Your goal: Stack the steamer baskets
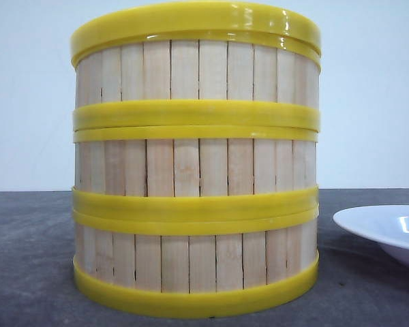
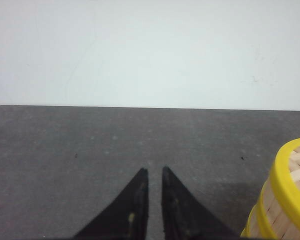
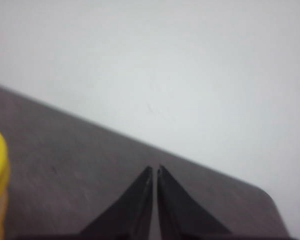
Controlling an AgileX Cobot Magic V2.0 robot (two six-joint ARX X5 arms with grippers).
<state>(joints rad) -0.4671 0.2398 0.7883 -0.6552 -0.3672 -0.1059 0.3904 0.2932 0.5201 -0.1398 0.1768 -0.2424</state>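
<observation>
On the grey table [image 1: 27, 272], three steamer baskets [image 1: 196, 160] stand stacked; both pincers [image 2: 154, 172] [image 3: 154, 170] pressed together.

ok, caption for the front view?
Three steamer baskets stacked in one column on the grey table, white plate at right.

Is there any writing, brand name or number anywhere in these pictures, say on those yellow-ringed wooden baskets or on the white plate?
None can be read in any view.
Stack of pale wooden-slat steamer baskets with glossy yellow rings: no text.
White plate: plain.
Dark grey table: only specks.
Left gripper and right gripper: no markings.
</observation>
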